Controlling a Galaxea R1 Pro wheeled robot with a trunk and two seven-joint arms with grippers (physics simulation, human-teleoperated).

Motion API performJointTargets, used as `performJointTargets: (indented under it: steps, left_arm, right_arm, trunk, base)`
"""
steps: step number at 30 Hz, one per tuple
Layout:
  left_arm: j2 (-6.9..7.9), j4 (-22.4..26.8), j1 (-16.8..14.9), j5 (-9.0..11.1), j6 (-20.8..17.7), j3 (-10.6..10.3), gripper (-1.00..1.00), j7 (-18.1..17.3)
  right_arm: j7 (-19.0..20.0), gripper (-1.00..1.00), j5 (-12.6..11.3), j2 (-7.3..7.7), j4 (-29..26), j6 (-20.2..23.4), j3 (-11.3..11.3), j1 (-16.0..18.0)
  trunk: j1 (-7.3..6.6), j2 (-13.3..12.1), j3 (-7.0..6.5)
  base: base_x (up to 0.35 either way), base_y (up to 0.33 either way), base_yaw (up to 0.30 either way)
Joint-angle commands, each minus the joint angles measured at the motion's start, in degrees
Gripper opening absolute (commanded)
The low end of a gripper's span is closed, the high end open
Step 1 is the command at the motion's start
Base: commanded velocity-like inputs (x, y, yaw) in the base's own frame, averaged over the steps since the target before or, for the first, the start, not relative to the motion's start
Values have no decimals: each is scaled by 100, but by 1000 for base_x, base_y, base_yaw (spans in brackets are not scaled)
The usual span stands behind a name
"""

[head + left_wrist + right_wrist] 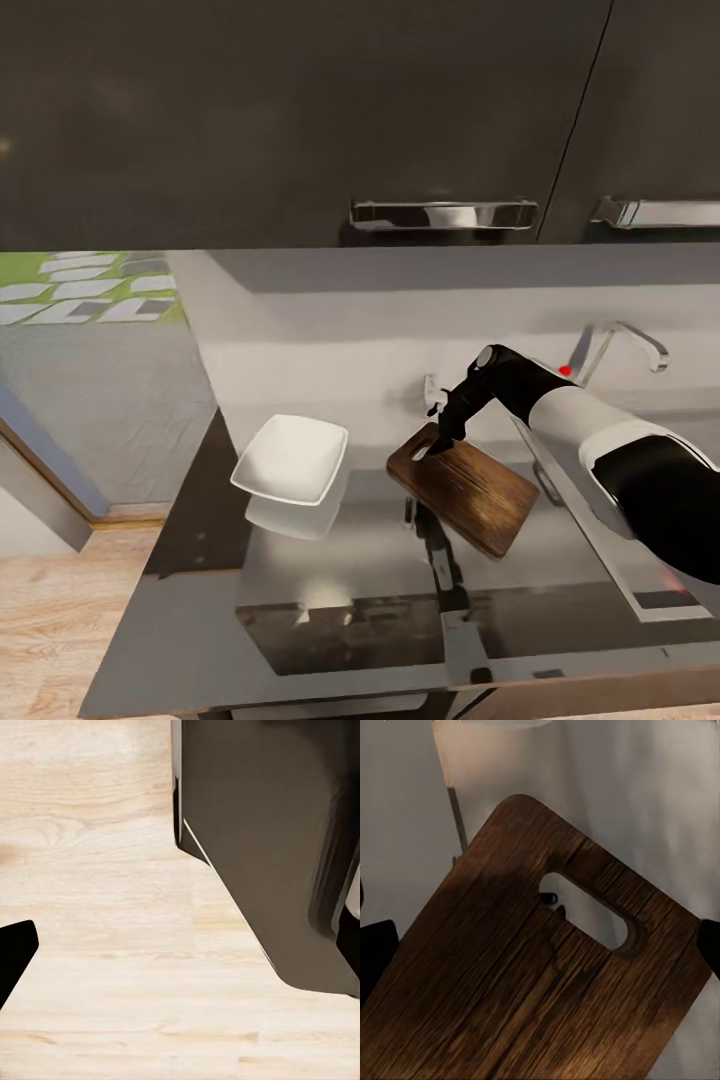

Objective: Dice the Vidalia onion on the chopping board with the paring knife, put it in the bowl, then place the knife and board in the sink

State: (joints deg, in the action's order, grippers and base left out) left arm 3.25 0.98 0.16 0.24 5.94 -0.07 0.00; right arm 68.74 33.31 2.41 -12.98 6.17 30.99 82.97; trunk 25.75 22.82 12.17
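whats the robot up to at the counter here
The robot's right end effector hangs just over the handle-slot end of the chopping board, which lies bare on the grey countertop. Its fingers are open. An empty white bowl sits beside the board, apart from it, on the side away from the sink and its tap. The left wrist view looks down at wooden floor.

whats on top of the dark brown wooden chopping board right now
The dark brown wooden chopping board looks bare: no onion, dice or knife on its visible surface. The right gripper is above its handle-slot end, hiding a small patch there in the head view. The glossy grey countertop lies beneath.
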Motion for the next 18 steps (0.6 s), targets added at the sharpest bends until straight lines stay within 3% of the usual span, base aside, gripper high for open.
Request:
performJointTargets:
  steps: [1, 18]
  left_arm:
    - [0, 7, 2, 2, 9, -2, 100, 0]
    - [0, 7, 2, 2, 12, -2, 100, 0]
  right_arm:
    - [31, 100, 35, -1, -15, 60, -31, 0]
    - [0, 100, 36, -9, -20, 76, -31, 0]
  trunk:
    - [3, 10, 10]
    - [3, 10, 12]
  base:
    - [5, 22, -5]
    - [1, 3, -1]
